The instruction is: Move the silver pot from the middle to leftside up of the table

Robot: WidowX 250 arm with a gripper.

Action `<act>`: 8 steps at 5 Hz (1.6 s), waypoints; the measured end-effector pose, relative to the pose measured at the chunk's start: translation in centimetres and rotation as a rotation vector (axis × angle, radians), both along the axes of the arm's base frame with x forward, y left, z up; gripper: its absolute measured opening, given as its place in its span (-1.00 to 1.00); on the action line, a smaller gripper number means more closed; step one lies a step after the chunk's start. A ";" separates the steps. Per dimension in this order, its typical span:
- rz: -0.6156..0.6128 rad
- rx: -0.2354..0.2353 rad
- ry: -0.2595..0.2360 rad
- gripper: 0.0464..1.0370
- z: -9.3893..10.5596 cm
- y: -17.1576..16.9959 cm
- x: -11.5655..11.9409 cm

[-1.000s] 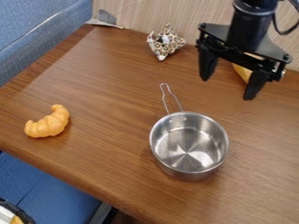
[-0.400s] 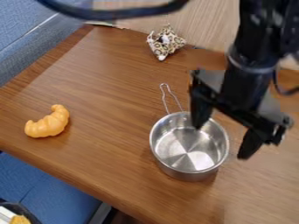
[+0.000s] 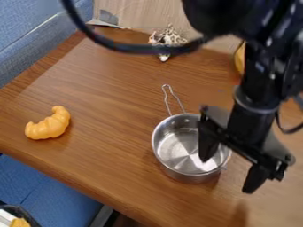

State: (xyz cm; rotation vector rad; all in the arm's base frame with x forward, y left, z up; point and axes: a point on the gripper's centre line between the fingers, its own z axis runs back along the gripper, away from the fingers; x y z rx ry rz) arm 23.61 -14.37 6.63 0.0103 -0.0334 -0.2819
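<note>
The jaws stand spread over the near rim of the lifting job's start: one side hangs over the mouth of the silver pot [image 3: 188,174], the other outside its wall, with nothing pinched between them. The pot sits upright beneath and beside them, mid-tabletop [image 3: 106,95], its wire handle [image 3: 166,99] pointing away from them. Lining up for a grip on the wall seems to be the step in hand. Closing, lifting, carrying to the upper left, well apart from the jaws, and letting go all remain.
</note>
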 end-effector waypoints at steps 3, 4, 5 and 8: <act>0.024 0.064 -0.030 -0.07 -2.1 1.0 1.0; 0.035 0.081 -0.037 -0.60 -2.1 1.4 1.0; 0.047 0.090 -0.050 -0.89 -1.7 1.9 0.6; 0.174 0.038 -0.183 -0.94 3.4 5.3 0.9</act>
